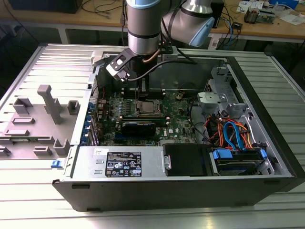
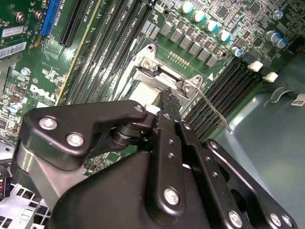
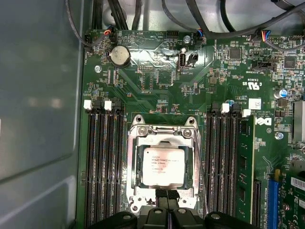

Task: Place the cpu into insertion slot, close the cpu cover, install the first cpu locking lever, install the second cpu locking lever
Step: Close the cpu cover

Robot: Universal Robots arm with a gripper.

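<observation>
Currently the cpu [image 3: 164, 165] is seated in its socket near the middle of the motherboard [image 3: 157, 86]. Its dull silver top is seen through the cut-out of the cpu cover [image 3: 162, 135], which is laid flat around it. The socket is flanked on two sides by rows of black memory slots [image 3: 105, 162], and a coin cell [image 3: 119, 56] is mounted near one corner of the board. The motherboard is housed in an open computer case [image 1: 190, 193], which is laid on its side on a ribbed metal table [image 1: 43, 210]. In the exterior view the arm [image 1: 143, 28] is lowered into the case from above, and the gripper [image 1: 143, 95] is held right over the socket. In the first wrist view its black fingertips [image 3: 162, 198] are seen pressed together at the edge of the cover frame, with nothing visible between them. Whether the frame is touched cannot be told. In the second wrist view a thin wire locking lever [image 2: 215, 110] is seen just beside the gripper. It is angled away from the socket, with its free end out over the memory slots.
</observation>
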